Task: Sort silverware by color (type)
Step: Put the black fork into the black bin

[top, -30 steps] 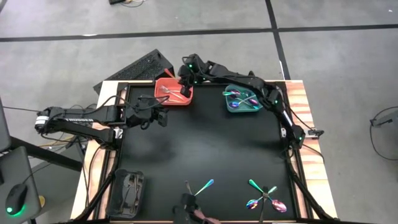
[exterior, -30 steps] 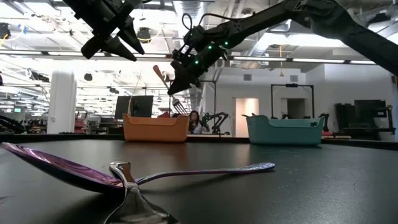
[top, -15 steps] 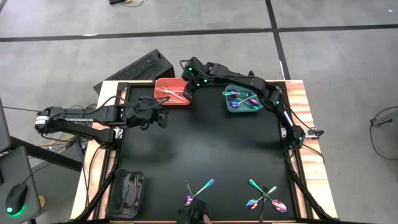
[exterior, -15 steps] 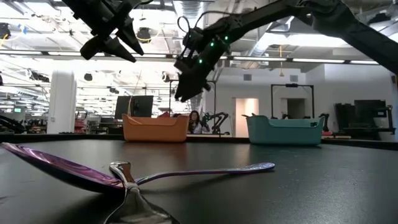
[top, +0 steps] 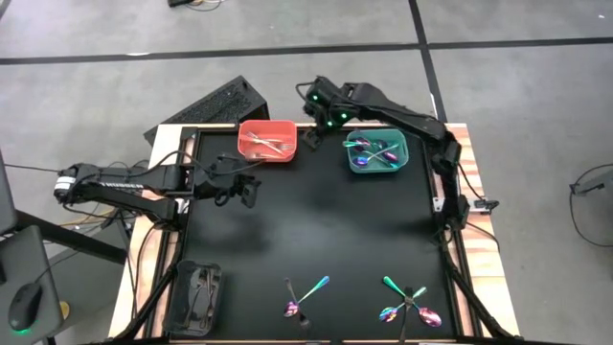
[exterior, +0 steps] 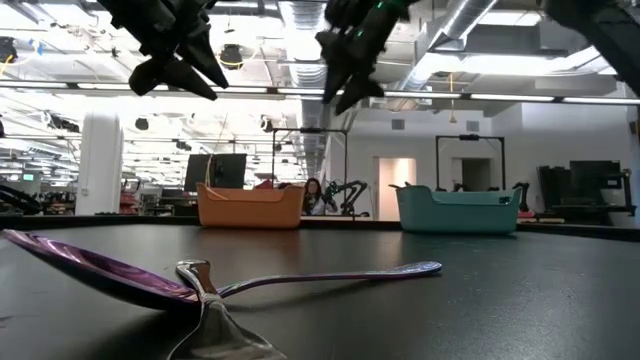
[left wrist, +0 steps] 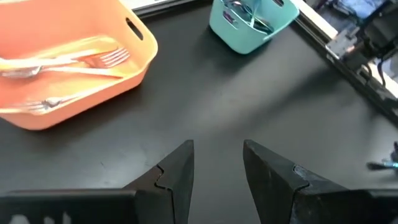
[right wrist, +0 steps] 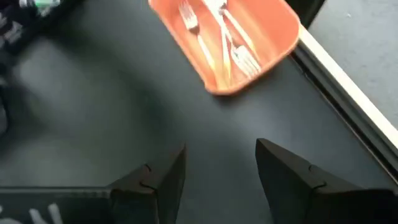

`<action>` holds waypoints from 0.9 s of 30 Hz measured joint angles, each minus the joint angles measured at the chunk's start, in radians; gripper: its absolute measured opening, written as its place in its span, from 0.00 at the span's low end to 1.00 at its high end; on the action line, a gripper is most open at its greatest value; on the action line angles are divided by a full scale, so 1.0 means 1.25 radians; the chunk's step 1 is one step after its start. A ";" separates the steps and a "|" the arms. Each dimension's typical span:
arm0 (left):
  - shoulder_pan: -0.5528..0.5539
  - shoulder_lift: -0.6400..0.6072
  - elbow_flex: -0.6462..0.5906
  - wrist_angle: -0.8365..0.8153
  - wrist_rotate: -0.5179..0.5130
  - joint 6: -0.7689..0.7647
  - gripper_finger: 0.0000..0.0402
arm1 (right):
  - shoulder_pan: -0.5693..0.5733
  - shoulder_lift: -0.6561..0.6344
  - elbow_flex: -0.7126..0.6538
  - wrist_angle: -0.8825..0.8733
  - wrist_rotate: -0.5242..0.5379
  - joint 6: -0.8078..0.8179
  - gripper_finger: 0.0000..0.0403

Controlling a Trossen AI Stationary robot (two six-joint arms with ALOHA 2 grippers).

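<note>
The red bin [top: 267, 141] at the table's far side holds silver forks [right wrist: 221, 37]. The teal bin [top: 376, 153] to its right holds iridescent spoons [top: 374, 151]. More silverware lies by the near edge: a purple spoon with a teal handle [top: 308, 291] and a small cluster [top: 410, 303]. My right gripper [right wrist: 221, 168] [top: 312, 134] hangs open and empty, high between the two bins. My left gripper [left wrist: 217, 162] hovers open and empty above the table, left of centre [top: 249, 189].
A black bin [top: 196, 297] with dark pieces stands at the near left corner. A black speckled box lies beyond the far left edge. A raised frame [top: 450, 240] runs around the black table top. In the low view a purple spoon [exterior: 100, 270] lies close in front.
My right gripper was shut on a silver fork above the red bin. It has opened and let the fork go. It has then risen and gone toward the table's right, off the red bin. The fork no longer hangs below it.
</note>
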 joint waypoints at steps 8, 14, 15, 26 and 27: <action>-0.018 0.009 -0.001 0.000 0.019 0.087 0.31 | 0.148 -0.059 0.000 -0.117 0.132 0.095 0.52; -0.045 0.033 -0.007 0.002 0.081 0.125 0.31 | 0.275 -0.062 0.000 -0.161 0.171 0.210 0.52; -0.051 0.038 -0.008 -0.001 0.085 0.125 0.31 | 0.296 -0.060 -0.001 -0.168 0.182 0.234 0.52; -0.125 0.102 -0.008 0.004 0.111 0.147 0.31 | 0.501 -0.083 -0.213 -0.221 0.217 0.566 0.52; -0.131 0.103 -0.008 0.005 0.112 0.147 0.31 | 0.519 -0.086 -0.236 -0.208 0.214 0.597 0.52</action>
